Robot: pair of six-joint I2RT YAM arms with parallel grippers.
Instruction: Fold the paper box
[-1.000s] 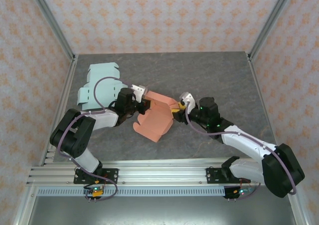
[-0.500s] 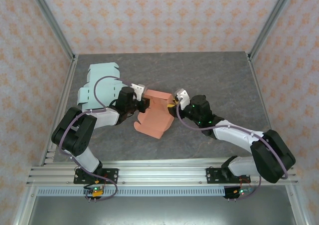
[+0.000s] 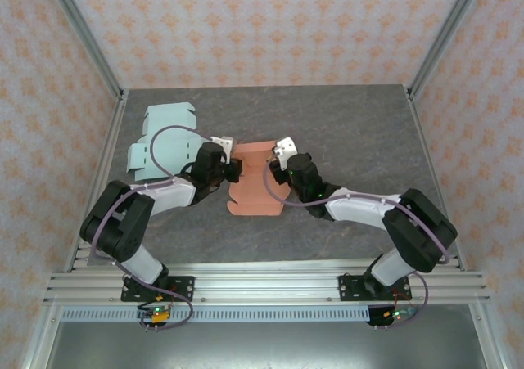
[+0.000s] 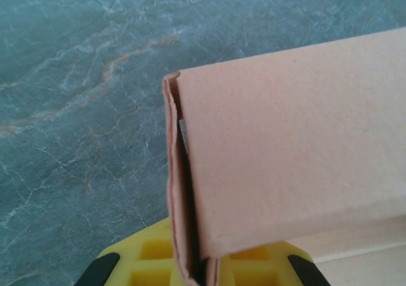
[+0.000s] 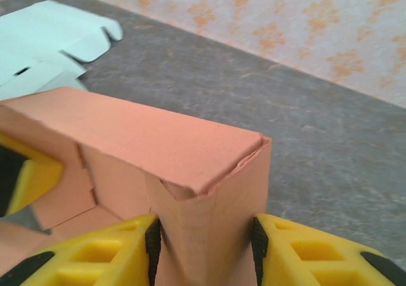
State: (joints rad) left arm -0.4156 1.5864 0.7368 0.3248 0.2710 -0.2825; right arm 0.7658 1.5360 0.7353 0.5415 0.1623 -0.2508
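Paper box [image 3: 252, 197] about half formed: right jaws pinch a raised end wall, left jaws clamp a wall edge; flaps beneath them seemingly unfolded.

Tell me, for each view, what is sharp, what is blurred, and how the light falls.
Top external: even soft light, everything sharp, faint shadows on the table. Left wrist: the orange box looks slightly soft, the table veins clearer. Right wrist: box top crisp, the yellow fingers and far wall soft.

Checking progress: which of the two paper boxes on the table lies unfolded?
The pale green one at far left, a flat blank; the orange one already has raised walls.
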